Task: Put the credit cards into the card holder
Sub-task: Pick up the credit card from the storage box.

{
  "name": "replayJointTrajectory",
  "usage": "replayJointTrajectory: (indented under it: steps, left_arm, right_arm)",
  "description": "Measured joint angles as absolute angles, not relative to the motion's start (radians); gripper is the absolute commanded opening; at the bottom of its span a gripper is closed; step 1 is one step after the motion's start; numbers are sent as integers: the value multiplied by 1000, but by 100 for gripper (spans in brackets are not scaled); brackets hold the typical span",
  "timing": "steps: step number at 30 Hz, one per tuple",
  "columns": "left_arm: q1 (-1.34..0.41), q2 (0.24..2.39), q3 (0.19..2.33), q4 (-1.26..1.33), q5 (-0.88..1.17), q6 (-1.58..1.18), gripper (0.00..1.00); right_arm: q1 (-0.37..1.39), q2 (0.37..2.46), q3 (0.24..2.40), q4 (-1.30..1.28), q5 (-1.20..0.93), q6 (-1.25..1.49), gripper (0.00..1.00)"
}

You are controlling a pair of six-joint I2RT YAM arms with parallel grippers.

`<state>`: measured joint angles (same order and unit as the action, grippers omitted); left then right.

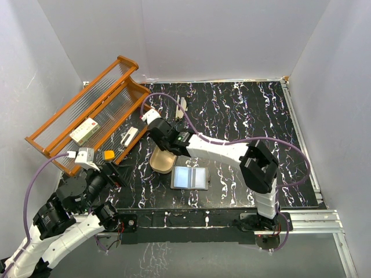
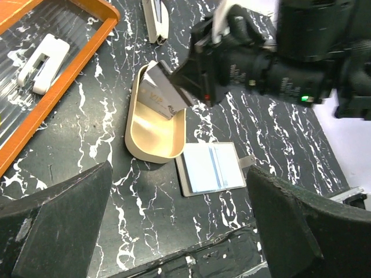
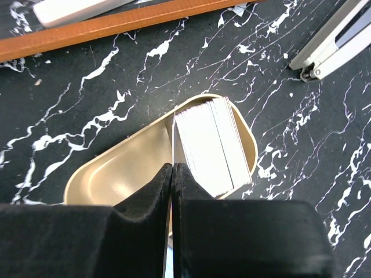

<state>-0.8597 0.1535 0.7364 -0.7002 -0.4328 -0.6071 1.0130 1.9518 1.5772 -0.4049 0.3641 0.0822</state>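
Your right gripper (image 3: 173, 171) is clenched on 1 credit card (image 2: 157, 95), the stack (image 3: 211, 145) just right of its fingers; left gripper (image 2: 179, 229) released. Thin, stiff, likely slippery: pinch the short edge.

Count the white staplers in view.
2. First stapler lies inside the orange rack; second stapler lies on the table beyond the tan oval tray. Others may be hidden.
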Motion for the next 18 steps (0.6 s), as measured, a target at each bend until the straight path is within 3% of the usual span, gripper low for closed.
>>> replayJointTrajectory:
  steps: [9,12,18]
  left_arm:
    - [-860,183,736,-708,-443,-612,95]
    - [-860,209,735,-697,-413,-599,88]
    - [-860,400,738,-676,-325,-576,64]
  right_arm:
    - [1011,1719,1408,-418,292,310,0]
    - [1011,1628,1343,-436,276,371,0]
    - [1008,1471,1200,-453,258,454,0]
